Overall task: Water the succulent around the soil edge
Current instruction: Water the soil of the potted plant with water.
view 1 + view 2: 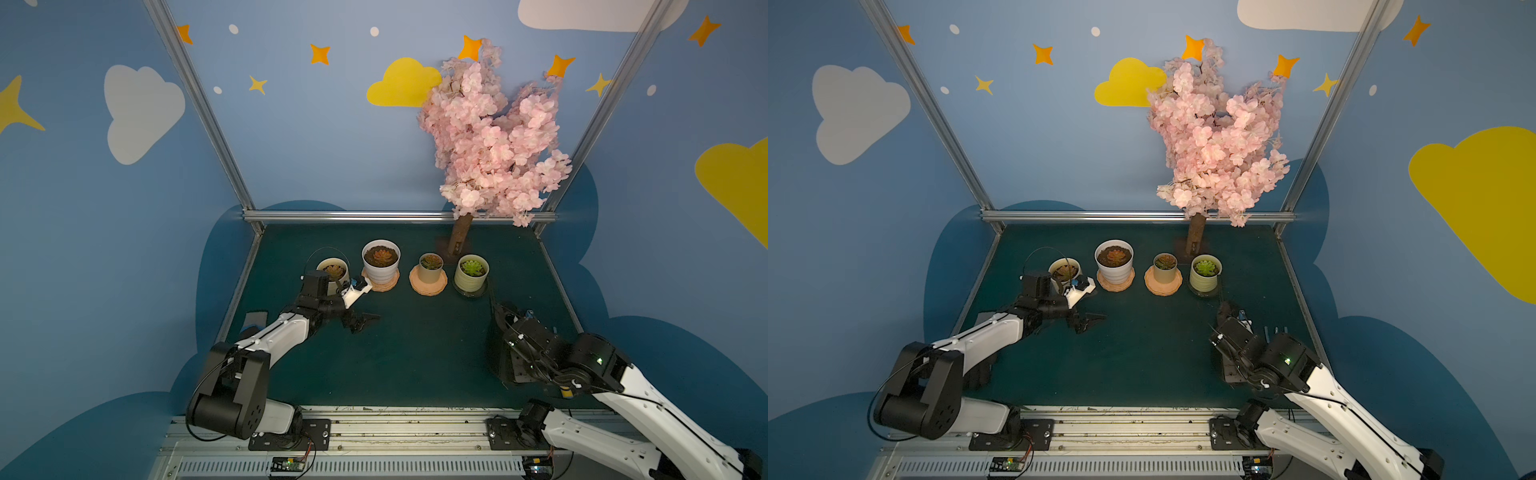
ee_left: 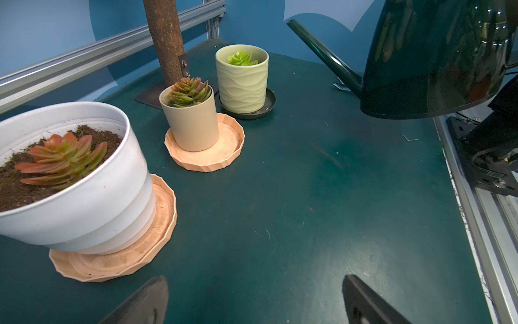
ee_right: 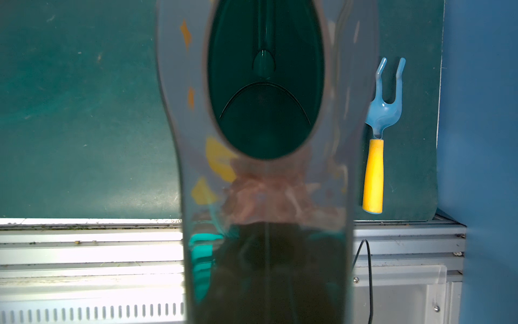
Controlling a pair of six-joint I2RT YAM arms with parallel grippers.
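Here, right gripper (image 1: 513,332) pinches the glossy dark-green watering can (image 2: 437,61), left gripper (image 2: 254,277) spread.

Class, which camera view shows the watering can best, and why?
The left wrist view: the watering can shows body and full spout side-on. The right wrist view shows only its top opening. In both top views the right arm hides most of it.

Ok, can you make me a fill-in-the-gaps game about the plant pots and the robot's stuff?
1. The biggest pot is ___.
2. The garden fork has a ___ handle.
3. The blossom tree has ___ flowers.
4. The left gripper has its jaws ___.
Missing words: white, yellow, pink, open.
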